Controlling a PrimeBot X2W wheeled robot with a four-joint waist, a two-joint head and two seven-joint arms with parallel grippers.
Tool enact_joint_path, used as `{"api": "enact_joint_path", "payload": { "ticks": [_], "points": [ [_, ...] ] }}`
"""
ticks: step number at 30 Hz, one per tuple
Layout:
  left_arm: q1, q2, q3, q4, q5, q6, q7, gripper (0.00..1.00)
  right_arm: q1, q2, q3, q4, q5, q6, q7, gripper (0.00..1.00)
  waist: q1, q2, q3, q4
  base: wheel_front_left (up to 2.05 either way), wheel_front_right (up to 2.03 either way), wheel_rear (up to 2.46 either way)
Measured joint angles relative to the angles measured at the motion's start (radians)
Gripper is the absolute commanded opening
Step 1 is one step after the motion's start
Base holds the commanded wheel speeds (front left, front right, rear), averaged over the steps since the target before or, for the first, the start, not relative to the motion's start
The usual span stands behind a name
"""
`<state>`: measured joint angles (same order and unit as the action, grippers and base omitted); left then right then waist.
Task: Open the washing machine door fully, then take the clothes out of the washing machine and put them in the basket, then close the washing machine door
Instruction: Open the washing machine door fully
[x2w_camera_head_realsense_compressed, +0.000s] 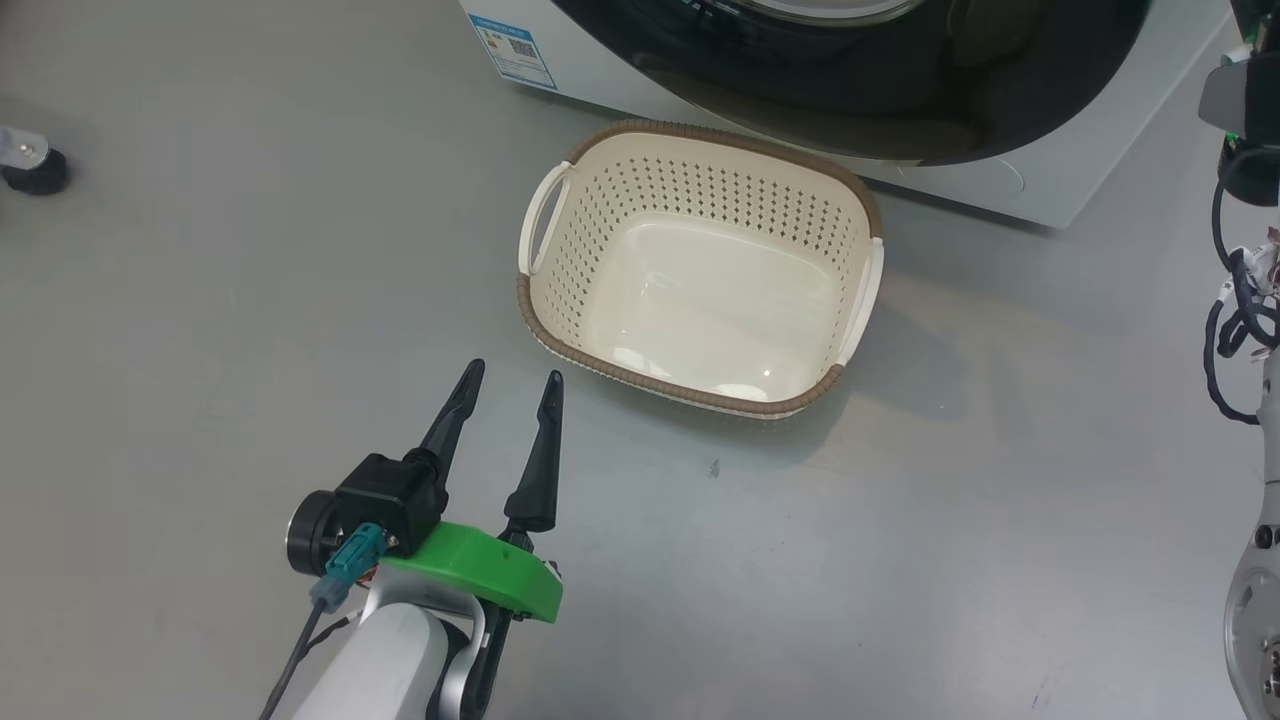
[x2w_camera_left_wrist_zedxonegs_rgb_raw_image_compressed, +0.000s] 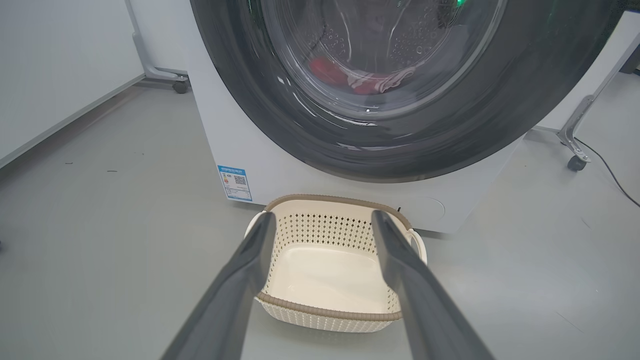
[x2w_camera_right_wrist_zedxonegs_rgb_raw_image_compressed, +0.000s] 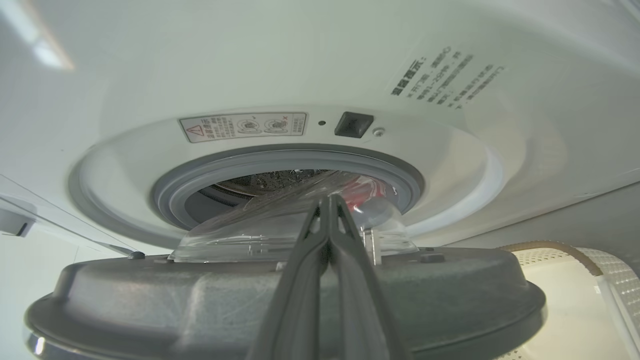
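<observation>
The washing machine is a white box with a blue label. The washing machine door, a glossy black rim around clear glass, stands partly open. Its grey inner side lies under my right gripper, which is shut on nothing and points at the grey gasket and drum. The clothes are red and white and lie in the drum; they also show through the glass. The basket, cream with a brown rim, sits empty on the floor before the machine. My left gripper hovers open just short of the basket.
The grey floor spreads around the basket. A caster wheel sits at the far left. Metal frame legs on casters flank the machine, and a black cable runs along the floor on the right. My right arm's cables hang at the right edge.
</observation>
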<state>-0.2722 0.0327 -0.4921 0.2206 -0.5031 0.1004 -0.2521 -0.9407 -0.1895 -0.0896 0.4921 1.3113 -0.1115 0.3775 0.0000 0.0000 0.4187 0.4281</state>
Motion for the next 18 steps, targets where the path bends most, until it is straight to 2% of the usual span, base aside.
{"api": "enact_joint_path", "payload": {
  "ticks": [4,18],
  "points": [
    [0.000,0.000,0.000,0.000,-0.010,0.000,0.000,1.00,-0.019,0.004,-0.010,0.024,0.034,-0.006,0.036,0.00,0.0000,0.0000,-0.001,0.004,0.00,0.00,0.00],
    [-0.002,0.000,0.001,0.000,-0.015,0.002,0.000,1.00,-0.045,-0.003,0.036,0.073,0.035,-0.007,0.143,0.00,0.0000,0.0000,-0.007,0.006,0.00,0.00,0.00]
  ]
}}
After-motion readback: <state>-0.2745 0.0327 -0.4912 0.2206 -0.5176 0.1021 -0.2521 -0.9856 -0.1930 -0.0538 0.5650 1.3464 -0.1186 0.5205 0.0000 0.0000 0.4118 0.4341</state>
